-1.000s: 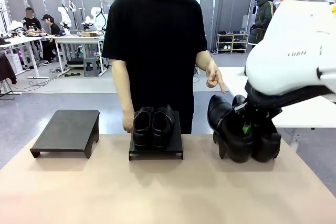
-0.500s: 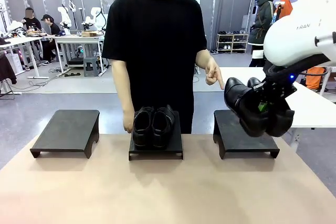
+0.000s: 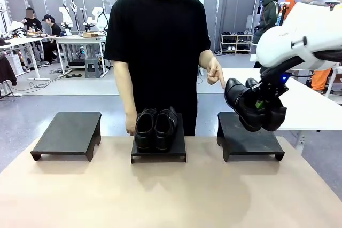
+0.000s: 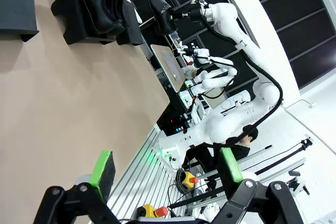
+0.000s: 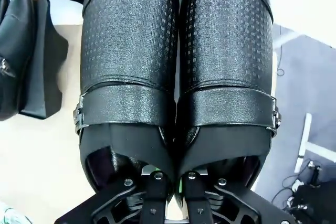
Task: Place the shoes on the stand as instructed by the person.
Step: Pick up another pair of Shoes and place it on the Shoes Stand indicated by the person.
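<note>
While the right gripper (image 3: 260,104) is clamped on the inner walls of the strapped pair of shoes (image 3: 252,110), its two fingers pinch both shoes together at the openings, as the right wrist view shows: the fingers (image 5: 157,182) go down between the two collars and the toes point away from the hand. This pair hangs in the air with the toes tilted up, above the right stand (image 3: 249,141) and apart from it. I judge these shoes rather heavy and stiff, with glossy, slippery leather, so the hold at the inner collar edges seems sensible, but the toes will pull downward and the pair may swing or slip if the move is fast. Just beyond the hand, the person's hand (image 3: 216,76) points with one finger toward this side. Farther to the left stands the middle stand (image 3: 158,150), which already carries the plain pair (image 3: 155,127), and beyond it the left stand (image 3: 69,133) is free. The table (image 3: 171,196) between them is bare, so nothing stands in the way except the person's pointing hand near the held shoes. The left gripper (image 4: 165,172) has its jaws wide apart and holds nothing, well above the table.
</note>
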Controlling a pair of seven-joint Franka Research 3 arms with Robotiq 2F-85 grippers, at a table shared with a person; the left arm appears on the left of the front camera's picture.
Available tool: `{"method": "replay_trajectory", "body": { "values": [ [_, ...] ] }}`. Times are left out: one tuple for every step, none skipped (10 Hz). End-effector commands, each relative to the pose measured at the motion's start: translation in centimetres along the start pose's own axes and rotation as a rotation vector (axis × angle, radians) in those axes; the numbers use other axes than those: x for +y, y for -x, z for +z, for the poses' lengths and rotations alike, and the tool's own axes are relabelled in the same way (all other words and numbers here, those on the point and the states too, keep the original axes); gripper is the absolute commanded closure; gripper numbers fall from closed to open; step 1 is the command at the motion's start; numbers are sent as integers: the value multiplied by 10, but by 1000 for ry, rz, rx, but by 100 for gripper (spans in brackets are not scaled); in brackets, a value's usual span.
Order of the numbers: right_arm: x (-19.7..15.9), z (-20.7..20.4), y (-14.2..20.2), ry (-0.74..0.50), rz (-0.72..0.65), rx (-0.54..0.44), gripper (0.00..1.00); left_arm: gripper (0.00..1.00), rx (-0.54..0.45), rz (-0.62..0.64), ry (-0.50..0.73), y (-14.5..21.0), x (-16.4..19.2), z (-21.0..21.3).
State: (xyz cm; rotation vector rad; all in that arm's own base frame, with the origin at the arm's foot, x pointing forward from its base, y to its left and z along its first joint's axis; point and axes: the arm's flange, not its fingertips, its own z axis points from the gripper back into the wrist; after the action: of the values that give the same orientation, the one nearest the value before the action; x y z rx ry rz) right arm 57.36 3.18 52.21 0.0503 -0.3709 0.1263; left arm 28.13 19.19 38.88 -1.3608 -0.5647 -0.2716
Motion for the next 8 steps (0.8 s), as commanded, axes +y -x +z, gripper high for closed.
{"method": "replay_trajectory", "body": {
  "values": [
    [-1,-6,-16,-17,24,-57,100,0,-5,-6,6,-1,-2,0],
    [-2,-13,-19,-14,1,-64,100,0,-5,-6,6,-1,-2,0],
    [2,-15,-19,-24,10,-71,100,0,-5,-6,6,-1,-2,0],
    [4,-19,-19,3,20,-54,100,0,-5,-6,6,-1,-2,0],
    [2,-17,-17,-49,-1,-26,100,0,-5,-6,6,-1,-2,0],
    [2,-26,-13,1,9,-18,100,0,-5,-6,6,-1,-2,0],
    [2,-26,-13,1,9,-18,100,0,-5,-6,6,-1,-2,0],
    [2,-26,-13,1,9,-18,100,0,-5,-6,6,-1,-2,0]
  ]
}}
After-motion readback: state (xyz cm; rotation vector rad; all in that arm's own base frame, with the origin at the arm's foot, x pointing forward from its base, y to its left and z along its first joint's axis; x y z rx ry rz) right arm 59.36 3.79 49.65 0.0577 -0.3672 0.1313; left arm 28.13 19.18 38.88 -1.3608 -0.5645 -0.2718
